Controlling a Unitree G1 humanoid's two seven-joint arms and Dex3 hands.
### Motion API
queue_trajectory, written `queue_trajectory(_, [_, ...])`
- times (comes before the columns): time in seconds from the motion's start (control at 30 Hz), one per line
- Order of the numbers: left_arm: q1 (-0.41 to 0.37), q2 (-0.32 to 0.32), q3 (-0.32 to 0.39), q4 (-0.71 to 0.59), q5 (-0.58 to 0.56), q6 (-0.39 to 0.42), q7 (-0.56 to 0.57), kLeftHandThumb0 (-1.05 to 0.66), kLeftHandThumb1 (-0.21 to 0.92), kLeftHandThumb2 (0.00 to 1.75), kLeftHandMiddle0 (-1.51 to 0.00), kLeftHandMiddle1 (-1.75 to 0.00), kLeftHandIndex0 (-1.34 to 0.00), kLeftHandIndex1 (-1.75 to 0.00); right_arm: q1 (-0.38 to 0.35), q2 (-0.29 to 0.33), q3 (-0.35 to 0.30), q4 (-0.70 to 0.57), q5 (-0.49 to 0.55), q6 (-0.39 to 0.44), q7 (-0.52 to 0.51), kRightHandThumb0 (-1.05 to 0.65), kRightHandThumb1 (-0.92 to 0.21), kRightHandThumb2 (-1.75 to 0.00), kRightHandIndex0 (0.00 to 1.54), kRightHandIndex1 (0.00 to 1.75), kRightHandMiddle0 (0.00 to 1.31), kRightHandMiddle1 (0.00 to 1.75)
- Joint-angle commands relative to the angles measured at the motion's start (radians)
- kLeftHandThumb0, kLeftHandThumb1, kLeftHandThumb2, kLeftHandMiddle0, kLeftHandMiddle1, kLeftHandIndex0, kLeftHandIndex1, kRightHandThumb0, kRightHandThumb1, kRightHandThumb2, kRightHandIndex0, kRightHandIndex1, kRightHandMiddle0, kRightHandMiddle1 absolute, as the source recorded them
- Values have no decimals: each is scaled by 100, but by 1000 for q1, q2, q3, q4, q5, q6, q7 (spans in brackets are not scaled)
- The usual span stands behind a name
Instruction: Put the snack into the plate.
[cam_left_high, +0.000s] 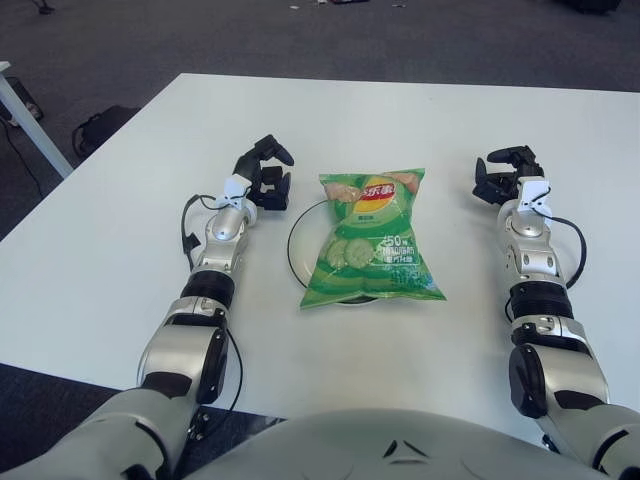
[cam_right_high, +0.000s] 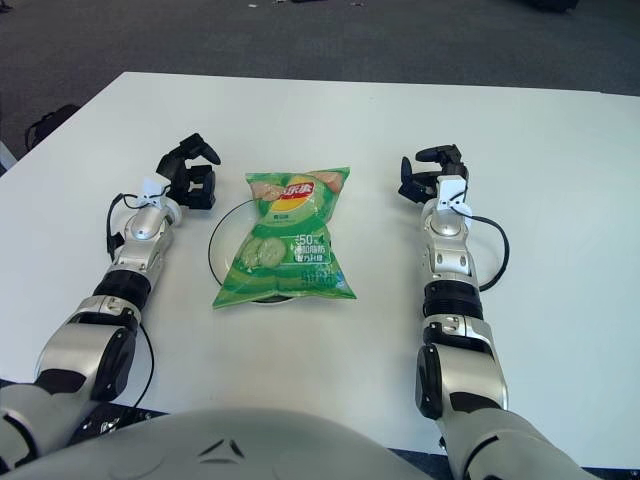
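One white table (cam_left_high: 120, 250), dark floor (cam_left_high: 300, 40) behind.

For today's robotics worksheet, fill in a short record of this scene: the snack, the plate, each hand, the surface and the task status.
snack: green chip bag, lying flat on the plate, covering most of it
plate: white with dark rim, mid-table between the hands
left hand: left of the bag, closed, holding nothing
right hand: right of the bag, open, holding nothing
surface: white table
task status: snack appears to be placed on the plate
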Motion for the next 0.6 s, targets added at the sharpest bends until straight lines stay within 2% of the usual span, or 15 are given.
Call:
queue_trajectory(0.0, [127, -29, -2, 53, -2, 11, 2, -47, 35, 127, -118, -175, -58, -175, 75, 45, 10, -23, 37, 95, 37, 0, -14, -144, 81, 150, 57, 175])
queue_trajectory(0.3, [137, -36, 8, 34, -14, 29, -7, -47, 35, 127, -119, -175, -58, -175, 103, 74, -12, -70, 99, 155, 61, 0, -9, -152, 84, 157, 57, 175])
queue_trajectory(0.57, [146, -38, 16, 14, -27, 52, -9, -46, 36, 127, -119, -175, -58, -175, 152, 93, -8, -77, 82, 96, 38, 0, -8, -155, 84, 161, 56, 175])
